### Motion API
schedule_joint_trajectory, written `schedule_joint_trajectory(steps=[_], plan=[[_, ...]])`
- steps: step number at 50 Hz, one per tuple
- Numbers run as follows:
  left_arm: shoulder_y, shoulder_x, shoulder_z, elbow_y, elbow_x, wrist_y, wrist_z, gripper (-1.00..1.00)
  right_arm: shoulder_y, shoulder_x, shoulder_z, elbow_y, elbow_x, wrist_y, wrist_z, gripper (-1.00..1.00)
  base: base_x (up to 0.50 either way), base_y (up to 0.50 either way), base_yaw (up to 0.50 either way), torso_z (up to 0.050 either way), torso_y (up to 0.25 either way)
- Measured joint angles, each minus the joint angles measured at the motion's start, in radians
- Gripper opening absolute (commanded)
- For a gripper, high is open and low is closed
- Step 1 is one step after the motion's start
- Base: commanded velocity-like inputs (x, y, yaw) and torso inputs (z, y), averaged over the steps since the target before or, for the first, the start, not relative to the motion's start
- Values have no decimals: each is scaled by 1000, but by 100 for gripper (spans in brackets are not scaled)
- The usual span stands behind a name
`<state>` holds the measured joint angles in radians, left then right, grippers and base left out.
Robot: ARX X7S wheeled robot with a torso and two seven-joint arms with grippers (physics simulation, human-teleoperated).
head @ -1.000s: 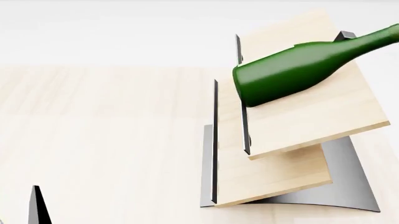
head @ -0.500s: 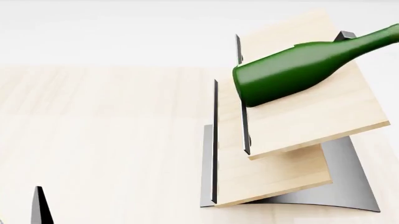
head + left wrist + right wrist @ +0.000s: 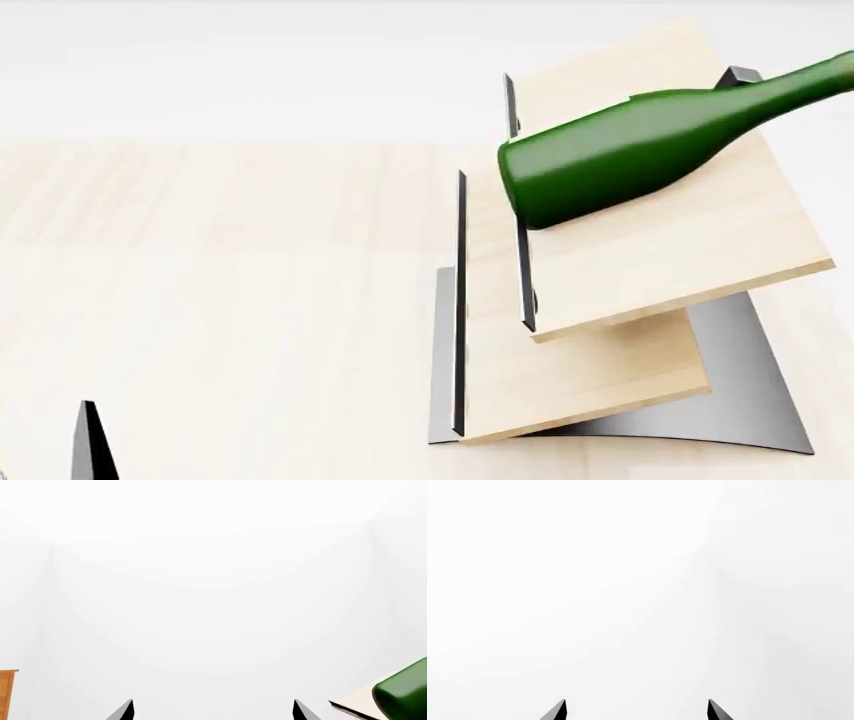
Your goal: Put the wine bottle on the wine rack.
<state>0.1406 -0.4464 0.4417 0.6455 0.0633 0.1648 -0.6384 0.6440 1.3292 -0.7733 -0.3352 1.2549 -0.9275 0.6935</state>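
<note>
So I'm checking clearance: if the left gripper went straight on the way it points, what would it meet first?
Nothing close, it seems: ahead of the left gripper is only blank white background. The wine bottle lies off to one side, though depth is unclear.

My left gripper (image 3: 212, 711) has its two dark fingertips spread wide apart with nothing between them. My right gripper (image 3: 636, 711) is spread the same way and empty. From my head, one dark left fingertip (image 3: 90, 440) pokes up at the lower left corner.

No text, label, brand, number or sign can be read on anything in view.
</note>
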Motion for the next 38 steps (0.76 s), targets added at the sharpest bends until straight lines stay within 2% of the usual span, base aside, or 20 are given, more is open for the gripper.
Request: schedule_joint_trajectory(steps=[3,7,14,20,30,38], plan=[[0,0,1,1,1,0,-1,100,-83,35,81,-41,-62,-31,60,100,0,0,0,0,0],[0,0,2,1,2,0,-1,100,-324,50,330,-103,-133,-44,114,100,0,0,0,0,0],[-2,0,6,-2,4,0,-1,100,-714,-35,860,-241,-201,34,129,100,0,0,0,0,0],[-3,1,9,-3,6,-1,-2,100,-908,-134,1183,-343,-224,78,120,100,0,0,0,0,0],[-5,1,15,-8,8,1,-2,100,-1094,-315,1560,-485,-184,71,63,100,0,0,0,0,0],[-5,1,19,-10,10,2,-3,100,-1182,-441,1765,-571,-131,43,13,100,0,0,0,0,0]])
